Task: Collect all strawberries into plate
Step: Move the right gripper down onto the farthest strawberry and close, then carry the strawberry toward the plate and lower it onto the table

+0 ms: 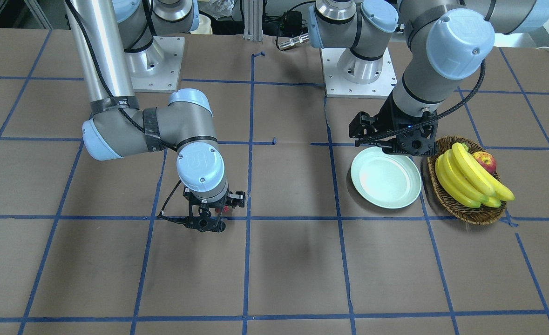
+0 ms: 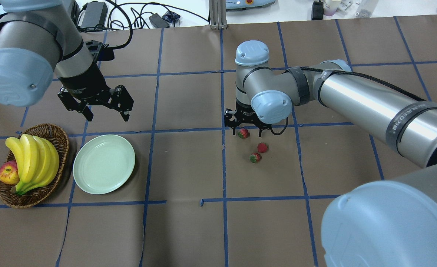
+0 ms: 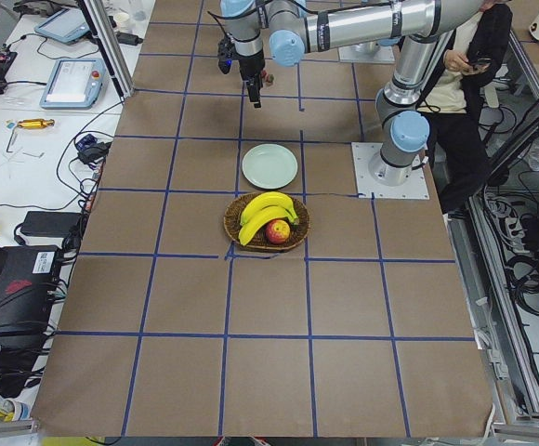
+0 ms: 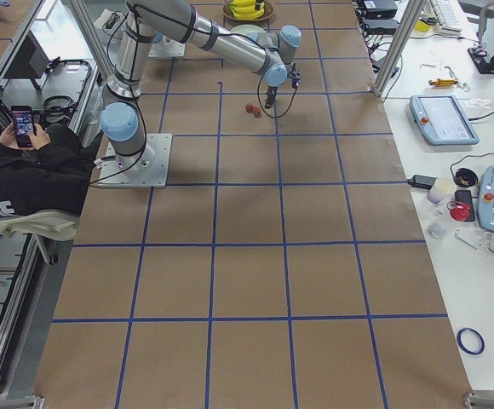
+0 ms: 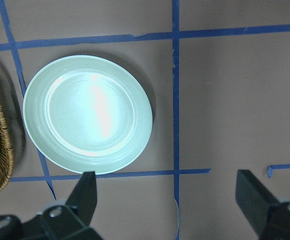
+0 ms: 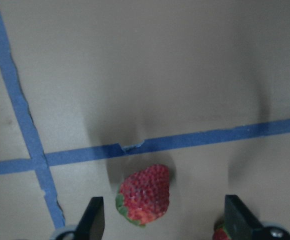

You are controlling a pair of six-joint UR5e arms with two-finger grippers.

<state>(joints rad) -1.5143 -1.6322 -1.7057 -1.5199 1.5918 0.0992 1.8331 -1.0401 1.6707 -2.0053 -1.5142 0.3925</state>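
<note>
Three strawberries lie on the brown table in the overhead view: one [image 2: 243,133] between my right gripper's fingers, two more [image 2: 262,147] [image 2: 255,158] just nearer the robot. My right gripper [image 2: 247,130] is open, low over the first berry. In the right wrist view that strawberry [image 6: 145,195] lies between the fingers [image 6: 92,220], not gripped. The pale mint plate [image 2: 104,163] is empty. My left gripper [image 2: 108,118] is open and empty, hovering by the plate's far edge; its wrist view shows the plate [image 5: 87,114] below.
A brown wicker basket [image 2: 60,139] holding bananas [image 2: 33,157] and an apple [image 2: 8,173] stands right beside the plate, on its left in the overhead view. Blue tape lines grid the table.
</note>
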